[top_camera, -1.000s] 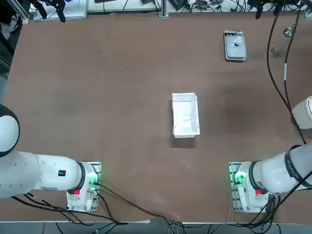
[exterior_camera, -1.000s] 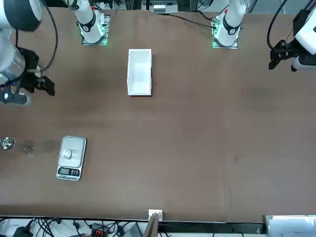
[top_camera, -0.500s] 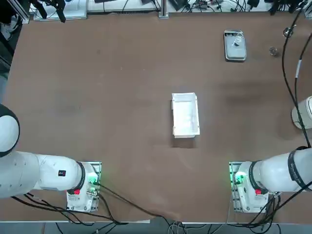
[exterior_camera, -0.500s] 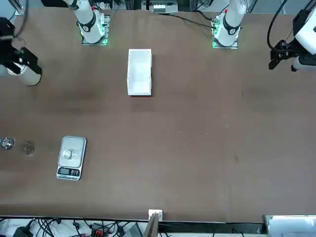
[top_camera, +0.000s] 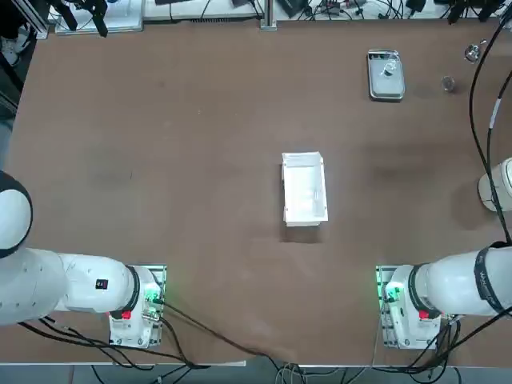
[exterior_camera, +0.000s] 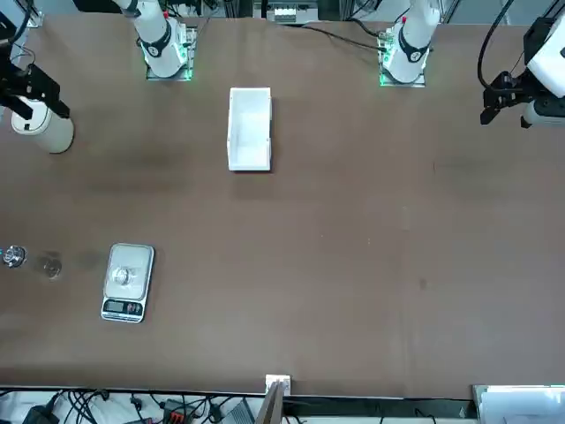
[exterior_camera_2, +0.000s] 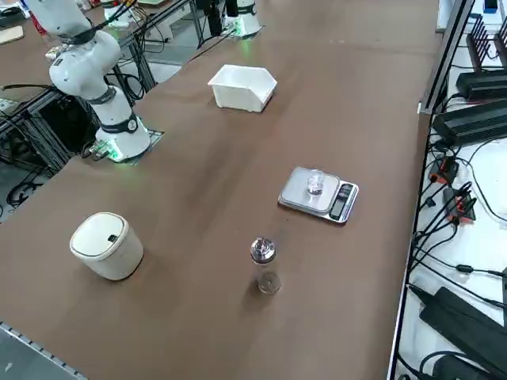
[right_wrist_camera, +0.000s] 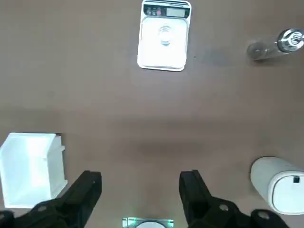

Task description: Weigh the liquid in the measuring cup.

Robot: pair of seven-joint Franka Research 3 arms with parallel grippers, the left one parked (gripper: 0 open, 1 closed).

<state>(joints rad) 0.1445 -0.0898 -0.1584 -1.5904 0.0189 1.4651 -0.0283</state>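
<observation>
"Where's the measuring cup?"

"On the pan of the scale, on the right-hand part of the tabletop, towards its far edge. It looks upright. I can't tell how much liquid is in it."

"And the right gripper?"

"Up above the tabletop, jaws well apart, with nothing between them. In the wrist view the cup lies ahead of them, farther towards the far edge and only slightly to the right of their middle line."

"So the reach is mostly outward?"

"I'd say so, then down, if the cup is to be gripped. It's round, so no long axis to match; the jaws would close from left and right. The scale's own long side runs from near edge to far edge, with its display at the far end, beyond the cup."

"Right arm's the nearer one?"

"Clearly. But the cup's already on the pan, so the weighing may need little more than a settled reading. I can't read the display. A knock could tip something that light."

"What's around it?"

"A glass bottle with a metal top stands apart from the scale, towards the right edge. The lidded white canister is nearer the robot on that side, and the white box sits mid-tabletop."
</observation>
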